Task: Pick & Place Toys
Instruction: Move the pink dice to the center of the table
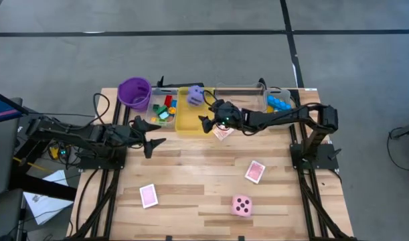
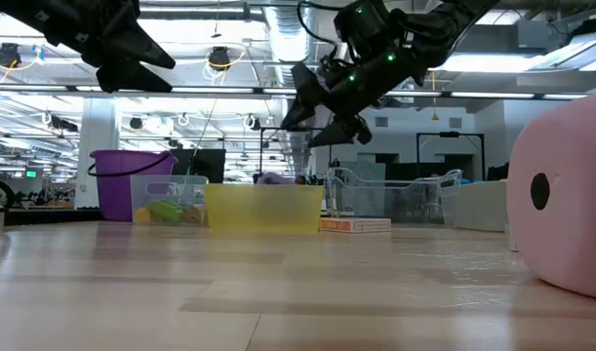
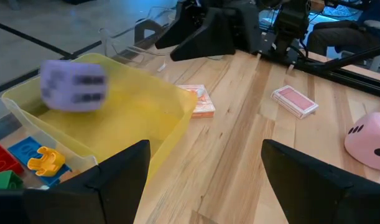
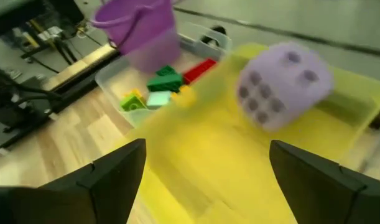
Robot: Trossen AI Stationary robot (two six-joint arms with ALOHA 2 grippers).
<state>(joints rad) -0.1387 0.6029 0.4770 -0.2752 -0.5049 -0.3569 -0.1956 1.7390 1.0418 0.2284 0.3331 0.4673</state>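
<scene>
Right gripper [image 1: 205, 122]: spread wide, grasping nothing, raised over the yellow bin [image 1: 189, 120] at the table's [image 1: 191, 174] far edge.
Purple die [image 1: 195, 95]: free of the fingers, blurred, inside the yellow bin toward its far wall.
Left gripper [image 1: 152, 142]: spread wide, empty, hovering near the left edge.
Clear bin [image 1: 158, 109], beside the yellow one: holds red, green, yellow and blue bricks [image 1: 166, 108].
Pink die [image 1: 241, 205]: near the near edge.
Pink-backed cards: one [image 1: 148, 195] near-left, one [image 1: 255, 171] centre-right, one [image 1: 222, 133] just beside the yellow bin.
Purple cup [image 1: 134, 92]: far-left corner.
</scene>
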